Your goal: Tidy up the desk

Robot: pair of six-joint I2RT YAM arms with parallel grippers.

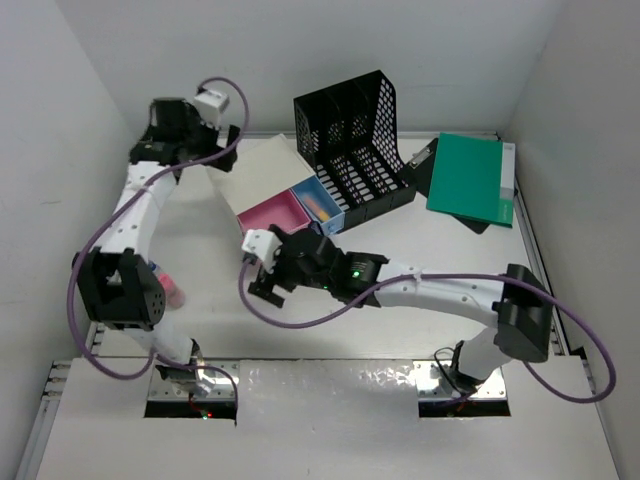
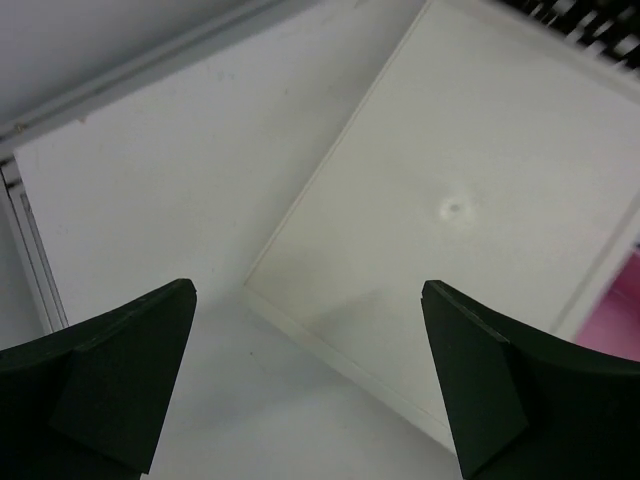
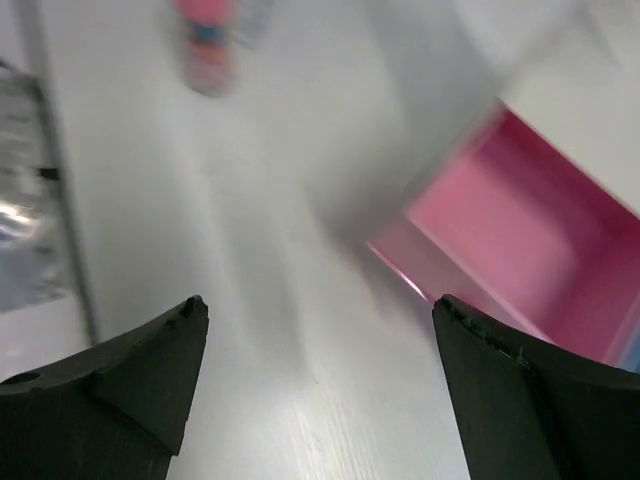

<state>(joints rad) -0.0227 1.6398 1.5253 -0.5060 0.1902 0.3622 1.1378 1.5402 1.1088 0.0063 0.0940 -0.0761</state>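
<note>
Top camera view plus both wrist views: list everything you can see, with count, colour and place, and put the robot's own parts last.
desk: one, white, under everything
drawer box: one, cream top, far centre-left, beside the rack
pink drawer: one, open, on the box's near side
blue drawer: one, open, right of the pink one
file rack: one, black mesh, far centre
folder: one, green, far right, lying on something dark
small item: one, pink, by the left arm, too blurred to name
left fingers: two, black, open, over the box's corner
right fingers: two, black, open, empty, near the pink drawer
</note>
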